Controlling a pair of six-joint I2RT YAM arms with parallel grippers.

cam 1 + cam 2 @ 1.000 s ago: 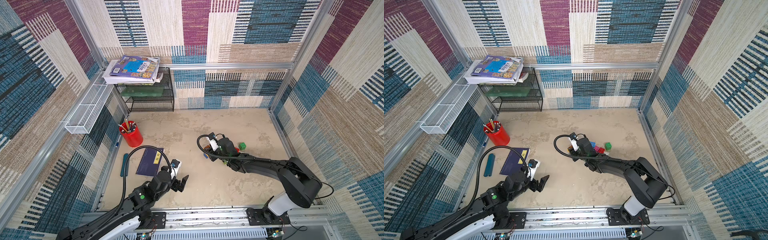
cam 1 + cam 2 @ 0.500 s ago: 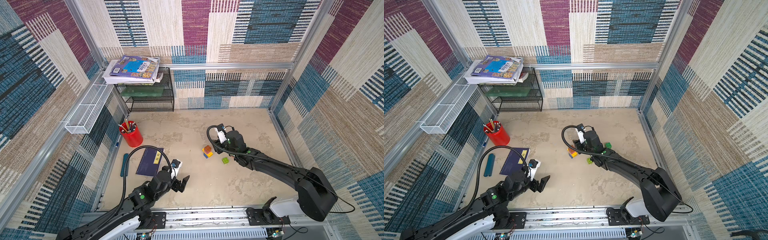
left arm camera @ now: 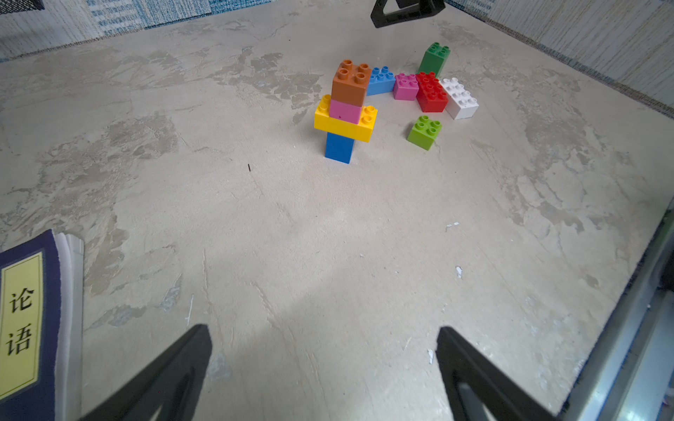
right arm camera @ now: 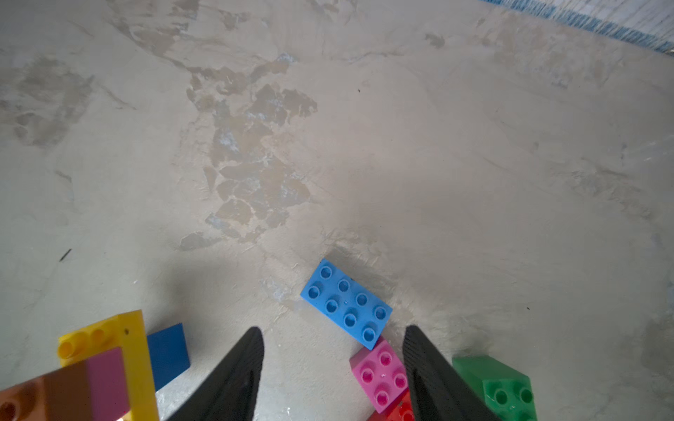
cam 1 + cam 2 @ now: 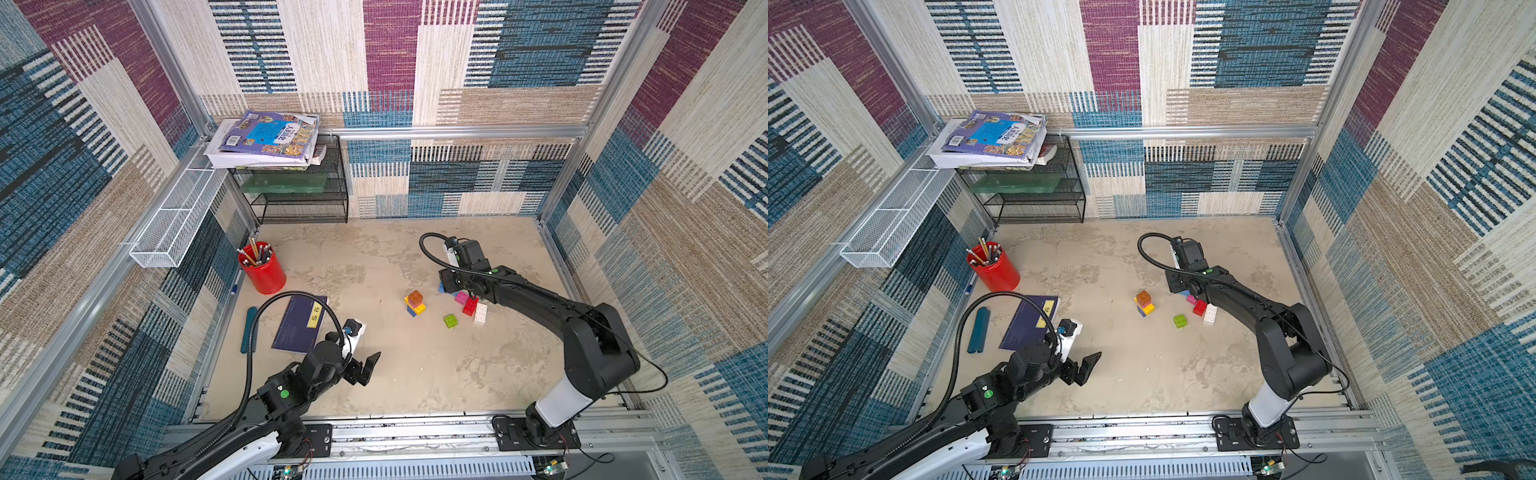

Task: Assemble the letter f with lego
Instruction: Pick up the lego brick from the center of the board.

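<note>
Risk: right end effector, jaws part-open and empty, hovers over the pink brick, crowded by the light blue brick and green brick on the counter, so closing could scatter them or topple the nearby stack; left end effector wide open, empty.

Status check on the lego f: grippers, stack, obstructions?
Left gripper open, empty. Right gripper open, by the loose pink brick. Stack stands four bricks high, no f yet. Nothing blocking.
</note>
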